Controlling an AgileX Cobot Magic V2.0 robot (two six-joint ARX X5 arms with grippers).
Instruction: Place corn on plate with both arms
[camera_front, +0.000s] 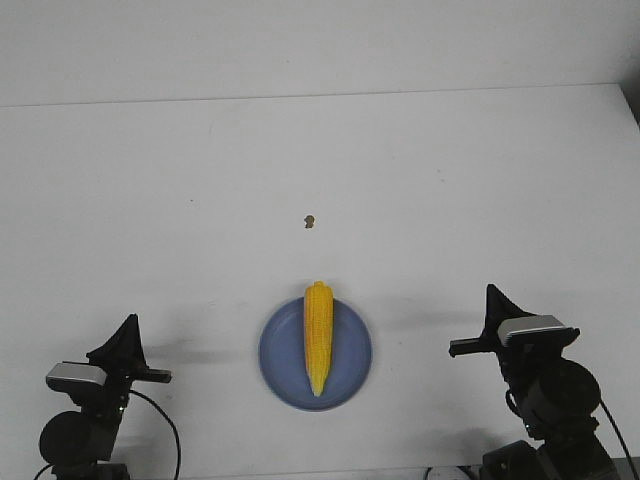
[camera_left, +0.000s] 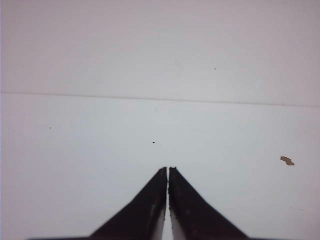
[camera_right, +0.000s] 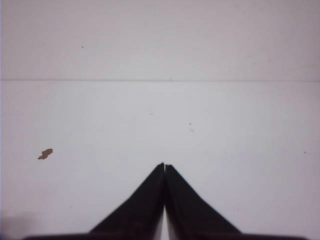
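You had the corn (camera_front: 318, 336) lying on the plate (camera_front: 280, 362) already. It lay along the middle, its fat end poking a little over the far rim and its thin end pointing toward the robot. To me, the job looked done, with nothing left to move.

Your left gripper (camera_front: 127, 328) was down at the near left of the table, well apart from the plate. Its two black fingers (camera_left: 150, 210) were pressed together with just a thin crack between them, and they held nothing. Your right gripper (camera_front: 492, 300) was at the near right, also well away from the plate. Its fingers (camera_right: 145, 205) were closed tight too, with nothing in them.

The table (camera_front: 150, 200) was flat and white. A small brown crumb (camera_front: 309, 222) sat beyond the plate, near the middle. Behind the table you had a plain pale wall (camera_front: 300, 45).
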